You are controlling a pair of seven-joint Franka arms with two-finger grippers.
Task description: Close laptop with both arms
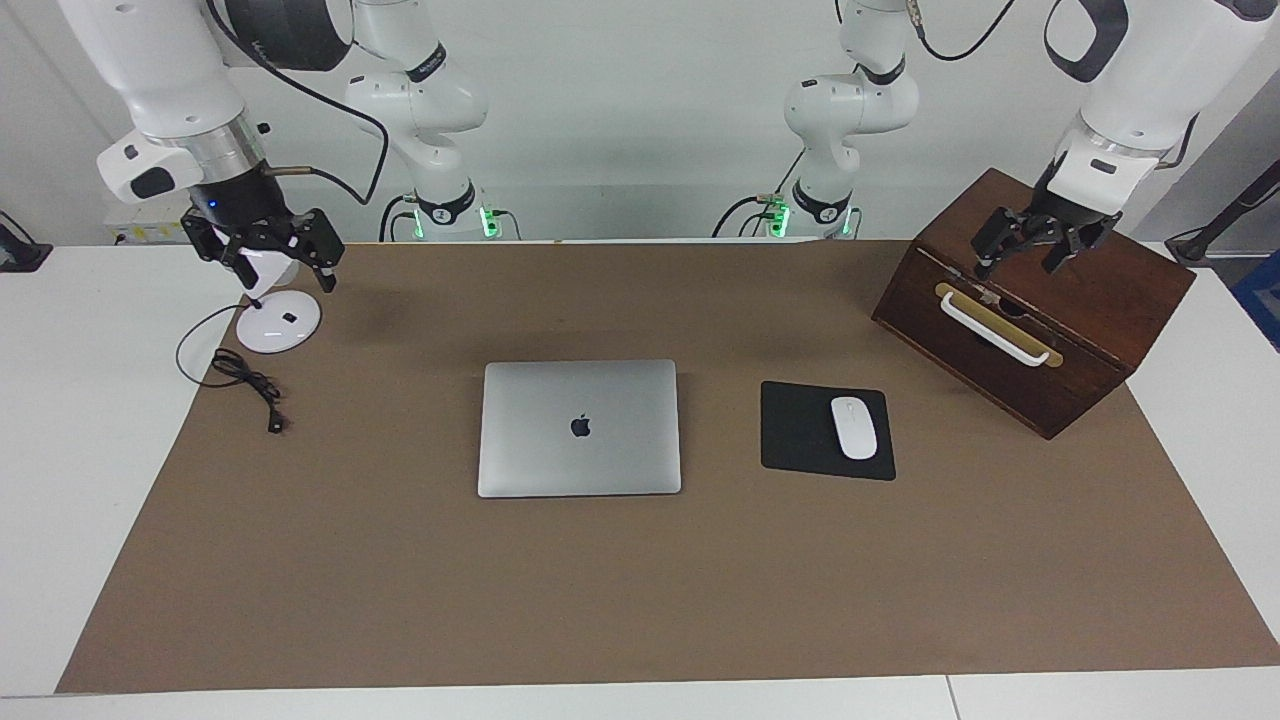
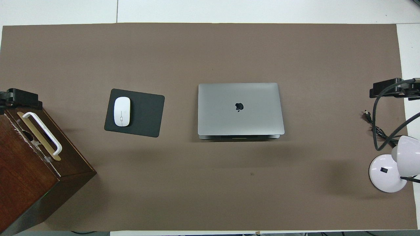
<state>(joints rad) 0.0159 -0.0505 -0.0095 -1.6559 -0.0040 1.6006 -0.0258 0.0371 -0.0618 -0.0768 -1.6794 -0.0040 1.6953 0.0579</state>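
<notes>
The silver-grey laptop (image 1: 580, 428) (image 2: 240, 109) lies flat in the middle of the brown mat, with its lid slightly raised off the base and the dark apple logo facing up. My right gripper (image 1: 285, 268) (image 2: 388, 88) hangs open and empty in the air over the white lamp, at the right arm's end of the table. My left gripper (image 1: 1015, 265) (image 2: 19, 98) hangs open and empty over the top of the wooden box, at the left arm's end. Both are well apart from the laptop.
A black mouse pad (image 1: 795, 430) with a white mouse (image 1: 853, 427) lies beside the laptop toward the left arm's end. A dark wooden box (image 1: 1080, 300) with a white handle (image 1: 995, 328) stands past it. A white lamp base (image 1: 278, 322) and black cable (image 1: 245, 378) sit at the right arm's end.
</notes>
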